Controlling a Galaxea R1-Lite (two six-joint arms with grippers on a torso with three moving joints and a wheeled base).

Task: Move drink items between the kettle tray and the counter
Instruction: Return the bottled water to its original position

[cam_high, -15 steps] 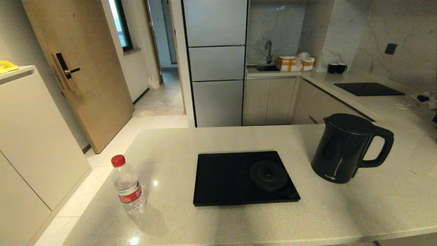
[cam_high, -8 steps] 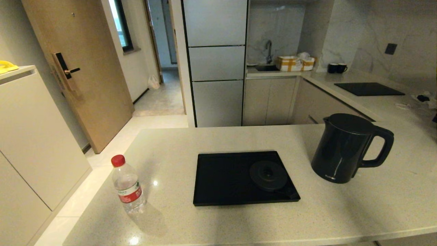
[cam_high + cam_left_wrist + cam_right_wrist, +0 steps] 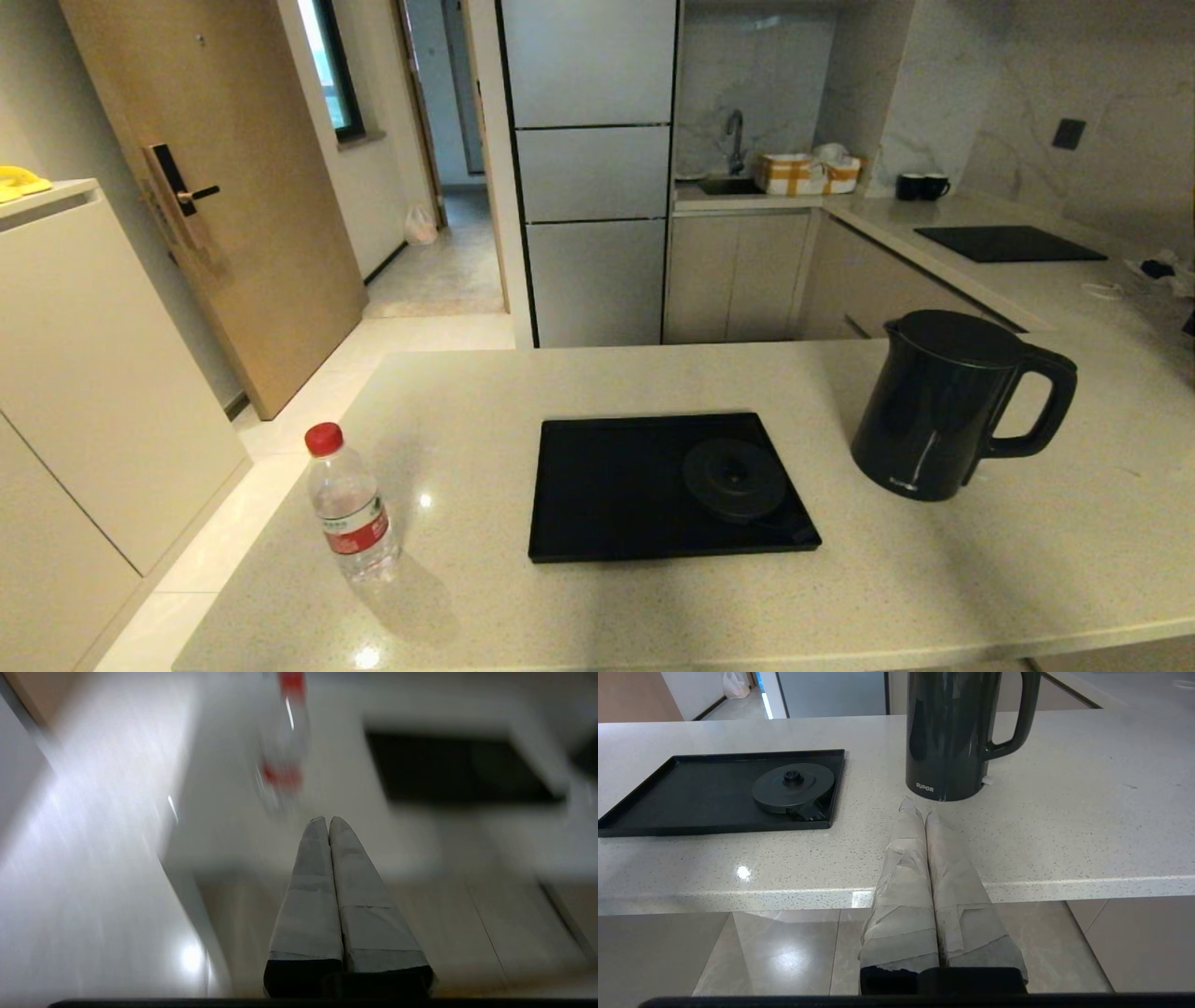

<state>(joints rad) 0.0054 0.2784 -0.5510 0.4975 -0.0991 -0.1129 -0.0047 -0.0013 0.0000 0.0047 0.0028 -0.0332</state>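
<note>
Beige stone desk: kettle tray holding only the round black kettle base between water bottle and electric kettle; left pincer and right pincer clenched, empty — below the desk's near edge, likely pre-grasp.

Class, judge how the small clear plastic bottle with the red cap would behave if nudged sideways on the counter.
The small clear plastic bottle with the red cap stands tall on a narrow foot, so it probably tips easily. Its round body would likely roll afterwards on the smooth speckled stone counter.
</note>
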